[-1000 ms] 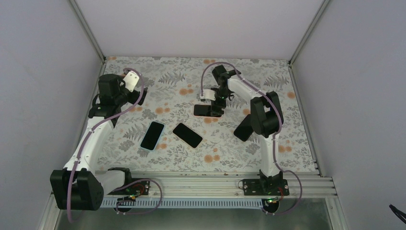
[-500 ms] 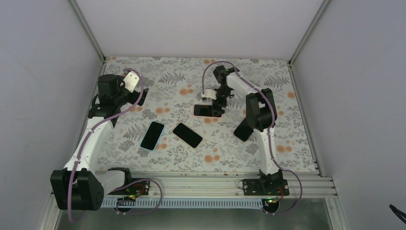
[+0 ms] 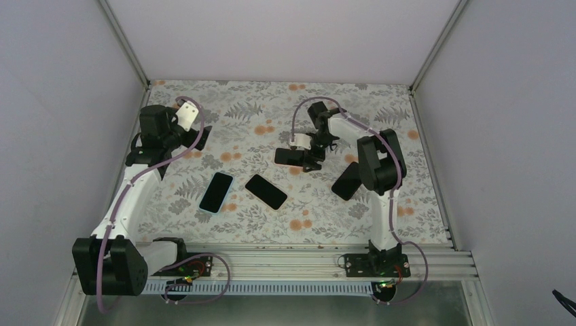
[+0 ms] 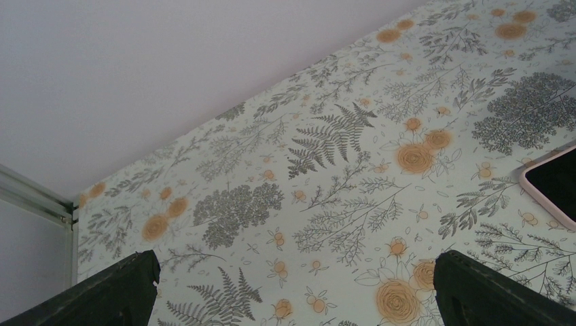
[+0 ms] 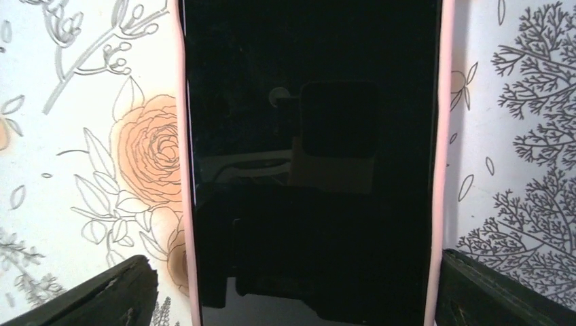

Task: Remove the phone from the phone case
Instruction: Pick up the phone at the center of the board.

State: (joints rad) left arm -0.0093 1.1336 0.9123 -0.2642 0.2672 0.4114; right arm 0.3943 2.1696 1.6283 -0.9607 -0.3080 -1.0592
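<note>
A phone with a dark screen in a pink case (image 3: pixel 291 156) lies flat at the table's middle back. It fills the right wrist view (image 5: pixel 312 163), with the pink rim (image 5: pixel 182 204) along both long sides. My right gripper (image 3: pixel 310 155) is open and low over the phone's right end, and in the right wrist view the gripper (image 5: pixel 299 292) has one finger (image 5: pixel 102 295) outside each long edge. Touch cannot be told. My left gripper (image 3: pixel 201 133) is open and empty, raised at the far left; the left wrist view shows the gripper (image 4: pixel 299 292) over bare mat and the pink case corner (image 4: pixel 551 185).
A phone in a light blue case (image 3: pixel 217 192) and a black phone (image 3: pixel 266 191) in a pale beige case lie at the centre front. Another black phone (image 3: pixel 346 180) lies partly under the right arm. White walls enclose the floral mat (image 3: pixel 224 109) on three sides.
My right gripper has come down and turned over the right end of the pink-cased phone, and its elbow has shifted right. The left arm and the phones have not moved.
</note>
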